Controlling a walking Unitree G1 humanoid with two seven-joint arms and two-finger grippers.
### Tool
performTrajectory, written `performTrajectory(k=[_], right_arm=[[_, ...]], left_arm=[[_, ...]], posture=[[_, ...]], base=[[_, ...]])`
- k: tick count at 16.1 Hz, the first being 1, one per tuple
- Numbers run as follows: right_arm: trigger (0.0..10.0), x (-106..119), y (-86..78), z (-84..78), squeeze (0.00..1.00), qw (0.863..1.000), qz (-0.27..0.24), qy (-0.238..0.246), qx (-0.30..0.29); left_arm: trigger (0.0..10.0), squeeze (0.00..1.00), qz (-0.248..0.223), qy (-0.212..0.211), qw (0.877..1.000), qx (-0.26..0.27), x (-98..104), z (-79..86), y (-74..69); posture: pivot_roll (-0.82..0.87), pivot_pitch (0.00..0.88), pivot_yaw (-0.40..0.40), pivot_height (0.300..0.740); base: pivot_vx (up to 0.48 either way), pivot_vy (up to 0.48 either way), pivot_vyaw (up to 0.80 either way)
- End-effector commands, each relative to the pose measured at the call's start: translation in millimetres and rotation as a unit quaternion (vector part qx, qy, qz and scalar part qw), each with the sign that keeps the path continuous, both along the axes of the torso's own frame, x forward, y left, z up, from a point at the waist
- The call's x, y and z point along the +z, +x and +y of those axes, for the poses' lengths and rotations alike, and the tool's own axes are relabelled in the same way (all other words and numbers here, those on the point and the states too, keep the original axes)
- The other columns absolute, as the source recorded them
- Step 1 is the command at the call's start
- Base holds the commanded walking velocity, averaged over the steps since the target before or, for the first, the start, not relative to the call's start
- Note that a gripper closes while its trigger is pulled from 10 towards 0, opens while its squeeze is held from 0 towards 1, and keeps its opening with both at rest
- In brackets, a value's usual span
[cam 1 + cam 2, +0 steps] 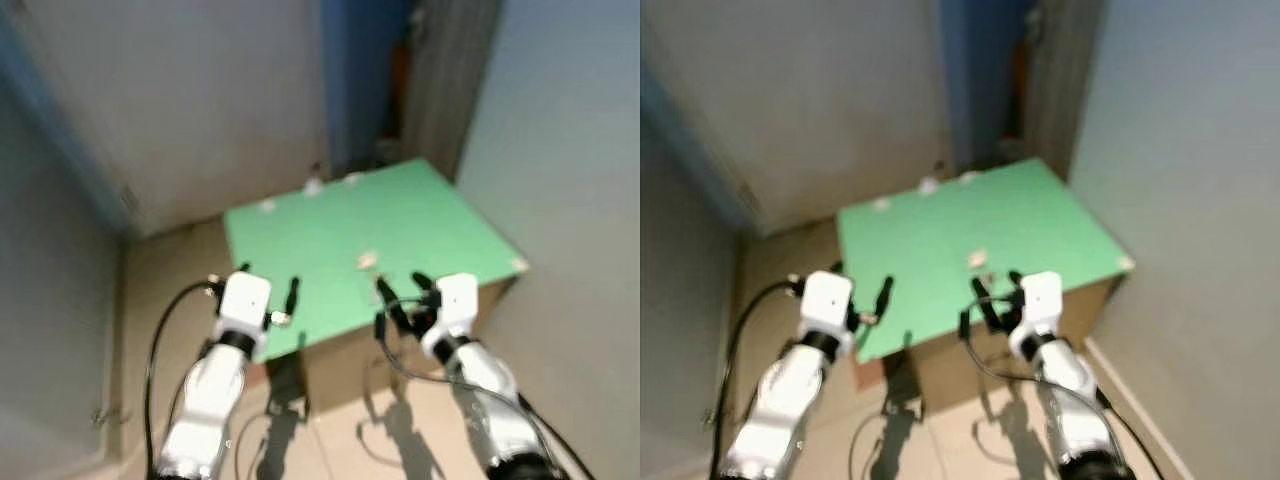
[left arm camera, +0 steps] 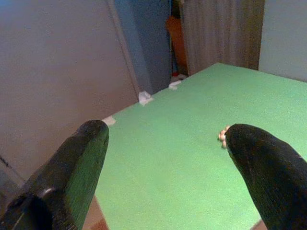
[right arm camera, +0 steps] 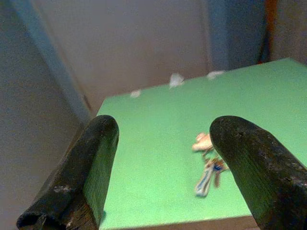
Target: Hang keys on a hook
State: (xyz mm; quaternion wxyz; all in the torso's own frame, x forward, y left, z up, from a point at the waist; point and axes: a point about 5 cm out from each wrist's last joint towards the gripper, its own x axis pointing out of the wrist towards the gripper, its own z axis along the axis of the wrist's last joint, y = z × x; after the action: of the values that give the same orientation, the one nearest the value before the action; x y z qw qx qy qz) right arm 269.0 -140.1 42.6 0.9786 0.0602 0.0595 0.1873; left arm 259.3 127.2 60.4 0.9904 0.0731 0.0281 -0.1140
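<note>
A small bunch of keys [image 3: 207,163] with a pale tag lies on the green top [image 1: 330,240] of a cardboard box, near its front edge; the keys [image 1: 367,261] look blurred in the left eye view. My right gripper [image 1: 403,301] is open, just short of the keys at the box's front edge. My left gripper [image 1: 268,290] is open too, at the front left corner of the green top. In the left wrist view a pale, knobbly thing by the keys [image 2: 222,135] peeks out beside one black finger [image 2: 261,167]. No hook can be made out.
Small white scraps [image 1: 313,185] lie along the far edge of the green top. The box [image 1: 345,365] stands on a beige floor in a narrow corner, with pale walls [image 1: 180,100] left and right and a dark blue opening [image 1: 365,80] behind it.
</note>
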Motion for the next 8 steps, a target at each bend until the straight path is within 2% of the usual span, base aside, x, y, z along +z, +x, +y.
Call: performTrajectory(k=[1,3,8], right_arm=[[10.0,2.2,2.8,-1.9,0.0,1.0,-0.007,-0.008,0.002],[10.0,1.1,2.7,-0.7,0.0,1.0,-0.006,-0.009,0.005],[10.0,-2.0,-0.4,0.3,0.0,1.0,-0.003,-0.012,0.013]], left_arm=[[10.0,0.0,-0.008,0.007,1.0,0.008,4.3,-0.5,5.5],[10.0,0.0,-0.009,0.024,1.0,0.015,3.8,-0.8,7.0],[10.0,0.0,-0.003,0.028,0.999,0.02,1.9,0.5,8.1]], posture=[[-0.17,0.0,0.101,0.74],[-0.17,0.0,0.102,0.74],[-0.17,0.0,0.1,0.74]], base=[[0.364,-0.307,0.0],[0.364,-0.307,0.0],[0.365,-0.308,0.0]])
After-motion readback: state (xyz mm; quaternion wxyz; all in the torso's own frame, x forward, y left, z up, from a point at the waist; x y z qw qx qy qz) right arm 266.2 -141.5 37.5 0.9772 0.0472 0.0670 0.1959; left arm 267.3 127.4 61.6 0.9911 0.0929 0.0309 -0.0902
